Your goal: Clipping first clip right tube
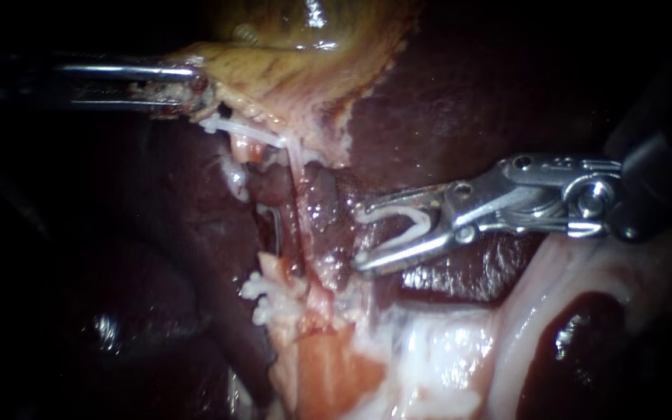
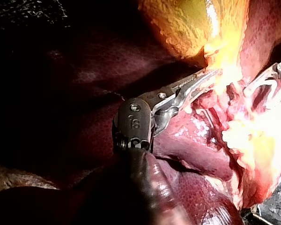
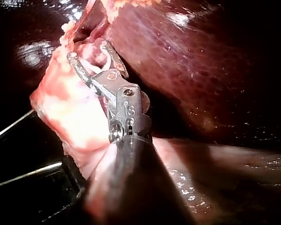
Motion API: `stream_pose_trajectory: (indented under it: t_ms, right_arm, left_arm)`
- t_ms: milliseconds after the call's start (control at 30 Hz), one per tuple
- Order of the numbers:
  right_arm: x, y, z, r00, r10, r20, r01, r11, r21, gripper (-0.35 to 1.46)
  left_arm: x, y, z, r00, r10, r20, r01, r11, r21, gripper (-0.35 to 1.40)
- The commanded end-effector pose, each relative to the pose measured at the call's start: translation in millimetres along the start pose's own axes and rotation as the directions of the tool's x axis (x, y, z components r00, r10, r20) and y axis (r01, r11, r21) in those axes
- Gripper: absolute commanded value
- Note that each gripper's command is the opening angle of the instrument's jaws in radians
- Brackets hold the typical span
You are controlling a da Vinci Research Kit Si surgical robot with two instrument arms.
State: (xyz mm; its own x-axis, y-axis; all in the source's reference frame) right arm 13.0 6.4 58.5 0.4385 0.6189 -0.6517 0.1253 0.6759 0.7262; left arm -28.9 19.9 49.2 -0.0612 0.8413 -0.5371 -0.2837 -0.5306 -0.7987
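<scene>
In the endoscope view our left instrument (image 1: 193, 87) is clenched on the lower edge of the gallbladder (image 1: 289, 47). Below the gallbladder the pale right tube (image 1: 299, 198) runs down over the liver (image 1: 460, 93). Beside that tube our right instrument (image 1: 359, 238) stands with jaws spread wide, gripping a white clip (image 1: 418, 222) between them (its tips stop just short of the tube).

From the left wrist view, the left instrument (image 2: 207, 76) bites the tissue just under the gallbladder (image 2: 187, 28).

From the right wrist view, the right instrument (image 3: 88, 50) carries the clip in its spread jaws, pale tissue (image 3: 70, 112) beside it
</scene>
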Motion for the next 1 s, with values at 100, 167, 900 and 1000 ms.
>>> stream_pose_trajectory:
  t_ms: [100,167,900,1000]
  right_arm:
    - [0.1,-0.4,0.6,1.0,0.002,0.001,-0.002,1.0,-0.004,0.5]
    - [0.1,-0.4,0.9,1.0,-0.001,0.001,0.001,1.0,-0.006,0.5]
    - [-0.5,-0.3,8.1,1.0,0.019,-0.015,-0.019,1.0,-0.014,0.5]
    - [-0.4,-0.3,8.8,1.0,0.017,-0.02,-0.018,1.0,-0.014,0.5]
  left_arm:
    - [0.0,0.0,0.0,1.0,0.0,0.0,0.0,1.0,0.0,-0.35]
    - [0.0,0.0,0.0,1.0,0.0,0.0,0.0,1.0,0.0,-0.35]
    - [0.0,0.1,0.2,1.0,0.0,0.0,0.0,1.0,0.001,-0.35]
    - [0.0,0.1,0.2,1.0,0.0,0.0,0.0,1.0,0.001,-0.35]
